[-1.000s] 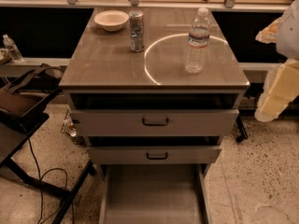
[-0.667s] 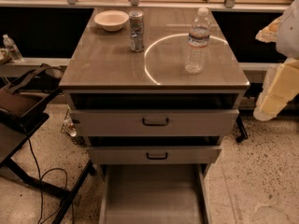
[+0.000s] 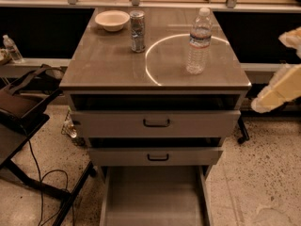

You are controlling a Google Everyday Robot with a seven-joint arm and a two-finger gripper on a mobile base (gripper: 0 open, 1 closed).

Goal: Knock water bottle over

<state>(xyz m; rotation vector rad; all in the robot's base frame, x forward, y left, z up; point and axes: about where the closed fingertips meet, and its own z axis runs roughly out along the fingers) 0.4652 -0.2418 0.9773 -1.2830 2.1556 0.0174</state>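
Water bottle [image 3: 198,41] stands upright on counter [image 3: 108,65]; judged light, thin-walled, easily tipped. Push near shoulder. Pincer [image 3: 276,92] at bottle's 3 o'clock, well clear; parted wide.

Water bottle [image 3: 199,41] upright on tabletop [image 3: 103,65], R of can [image 3: 137,31]; jaws at view's R edge, well apart.

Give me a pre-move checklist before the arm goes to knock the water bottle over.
1. Water bottle upright on the table: ok.
2. Pincer in view at the right edge, beside the table and apart from the bottle: ok.
3. Can and bowl stand left of the bottle, away from the pincer's side: ok.
4. Drawers shut: not ok, the bottom drawer is pulled out.
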